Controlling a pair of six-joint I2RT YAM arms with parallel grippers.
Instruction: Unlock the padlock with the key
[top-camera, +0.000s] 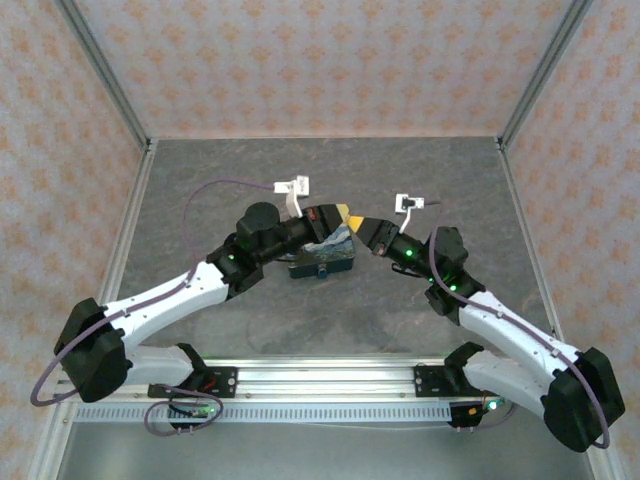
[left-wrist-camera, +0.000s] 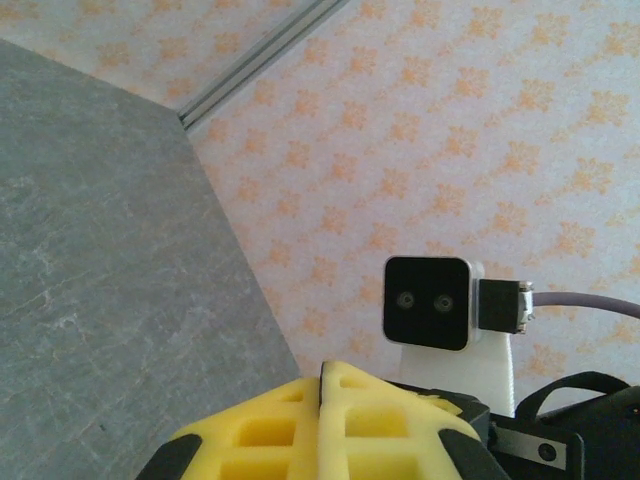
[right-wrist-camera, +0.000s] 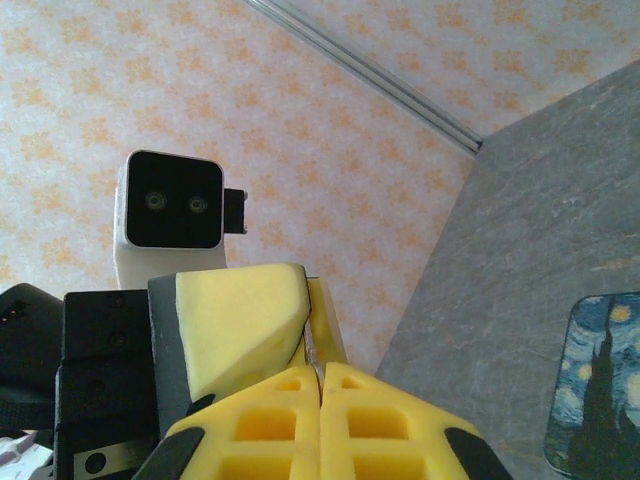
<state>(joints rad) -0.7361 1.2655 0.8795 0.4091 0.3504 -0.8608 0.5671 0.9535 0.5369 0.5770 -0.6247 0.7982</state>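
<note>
Sitting just nearside of shut fingers (top-camera: 347, 213): padlock (top-camera: 323, 269)

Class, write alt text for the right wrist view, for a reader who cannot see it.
The right gripper, yellow and pressed shut, sits at bottom centre, with the left gripper's yellow fingers directly ahead of it. Behind them are a white wrist camera and an orange-patterned wall; at right, a starry-night box lies on the grey table.

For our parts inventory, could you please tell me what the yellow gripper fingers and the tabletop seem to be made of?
Fingers: probably matte yellow plastic, given the moulded grid pockets. Tabletop: matte grey mottled sheet, perhaps stone-look laminate or mat.
</note>
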